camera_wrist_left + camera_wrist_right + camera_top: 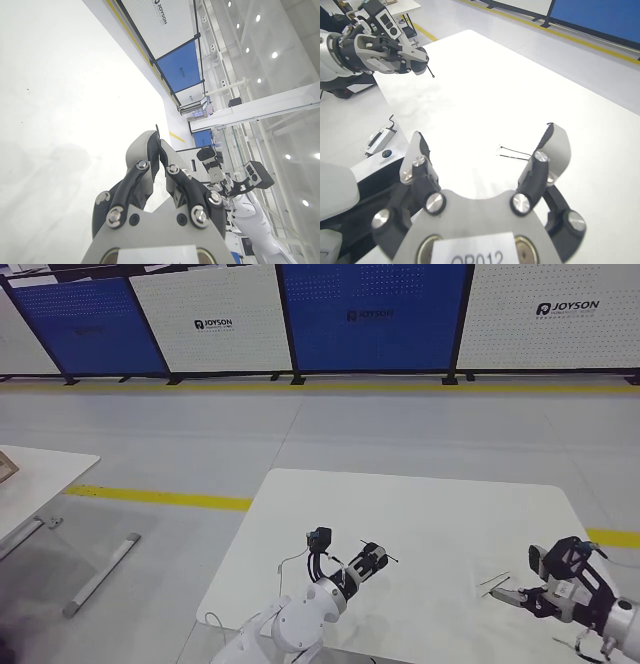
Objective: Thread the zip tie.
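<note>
My left gripper point(159, 141) is shut on a thin black zip tie point(157, 130) whose end pokes out past the fingertips. From above, this gripper point(372, 559) hovers over the near middle of the white table point(420, 514), with the zip tie point(391, 558) sticking out sideways. The right wrist view shows the same gripper point(420, 60) and the tie's head end point(431, 73) hanging free. My right gripper point(486, 136) stands open, raised well above the table's right side. Two more black zip ties point(513, 153) lie flat just beyond it, near one finger point(552, 135). From above they point(494, 582) lie beside the right gripper point(505, 596).
The white table's near edge point(395, 120) runs close to both arms. A small grey box with a cable point(378, 140) sits below that edge. Another table point(40, 474) stands far left, and blue and white panels point(370, 314) line the back.
</note>
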{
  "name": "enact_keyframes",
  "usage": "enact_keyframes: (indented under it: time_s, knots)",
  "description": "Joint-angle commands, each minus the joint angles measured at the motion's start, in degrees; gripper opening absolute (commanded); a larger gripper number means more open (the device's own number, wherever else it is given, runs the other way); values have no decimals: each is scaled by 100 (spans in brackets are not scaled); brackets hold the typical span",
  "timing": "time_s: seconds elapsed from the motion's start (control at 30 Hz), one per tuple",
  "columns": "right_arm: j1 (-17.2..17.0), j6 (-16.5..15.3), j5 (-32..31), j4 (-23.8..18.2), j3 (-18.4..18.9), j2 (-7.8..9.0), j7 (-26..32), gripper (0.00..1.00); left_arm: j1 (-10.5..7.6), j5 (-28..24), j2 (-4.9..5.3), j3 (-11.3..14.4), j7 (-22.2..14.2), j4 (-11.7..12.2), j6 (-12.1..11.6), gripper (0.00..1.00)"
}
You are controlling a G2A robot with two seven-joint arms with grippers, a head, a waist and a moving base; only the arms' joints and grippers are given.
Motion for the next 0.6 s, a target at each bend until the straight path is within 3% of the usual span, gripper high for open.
enact_keyframes:
  time_s: [0.0, 0.07, 0.17, 0.4, 0.57]
  knots:
    - [0, 0, 2, 0, 0, 0, 1, 100, 0, 0, 0, 0, 0, 0, 0, 0]
    - [-52, 0, 143, -90, -29, -14, 132, 100, 0, 0, 0, 0, 0, 0, 0, 0]
    - [74, 0, 958, 19, 175, -21, 785, 100, 0, 0, 0, 0, 0, 0, 0, 0]
    - [653, 0, 2500, 386, 861, 1, 3526, 100, 0, 0, 0, 0, 0, 0, 0, 0]
    - [899, 0, 2891, 797, 1063, -292, 5277, 100, 0, 0, 0, 0, 0, 0, 0, 0]
